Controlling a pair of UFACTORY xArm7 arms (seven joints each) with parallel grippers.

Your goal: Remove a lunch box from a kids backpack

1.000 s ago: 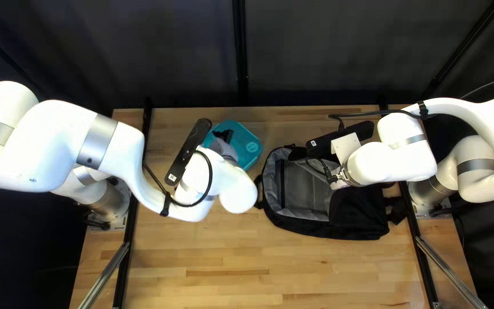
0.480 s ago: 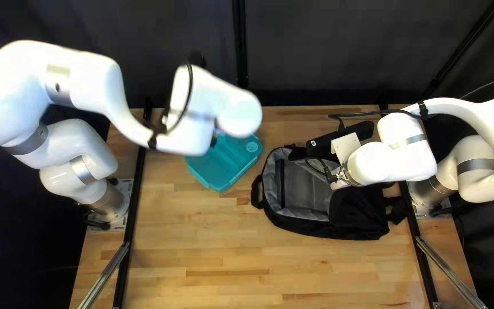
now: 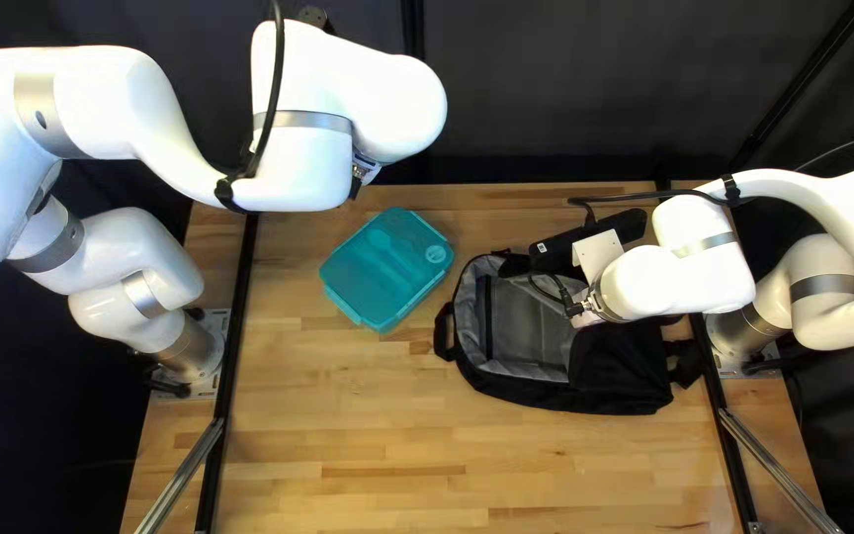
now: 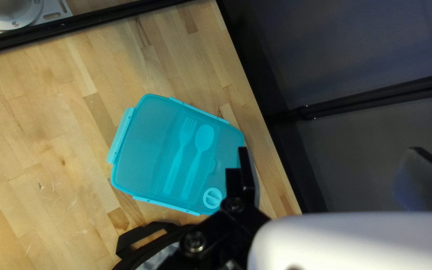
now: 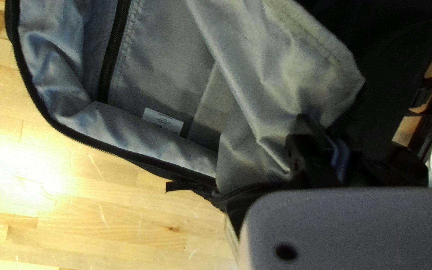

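The lunch box (image 3: pixel 380 272), teal, lies flat on the table (image 3: pixel 368 445), outside the backpack (image 3: pixel 526 326) and near its open mouth; a fork (image 4: pixel 178 155) and a spoon (image 4: pixel 204 138) show on it, beside a round dial (image 4: pixel 212 198); above the table's far edge hangs the left gripper (image 3: pixel 356 187), its fingers spread wide, with nothing held between them; the right gripper (image 3: pixel 585 318) is at the edge of the backpack's front panel, and I cannot tell how far open it is or whether it has hold of the cloth; inside, against the grey lining (image 5: pixel 126 131), sits a white label (image 5: pixel 162 121) with lines of dark print, too small to make out; the black camera (image 3: pixel 600 237) above bears a small pale mark.
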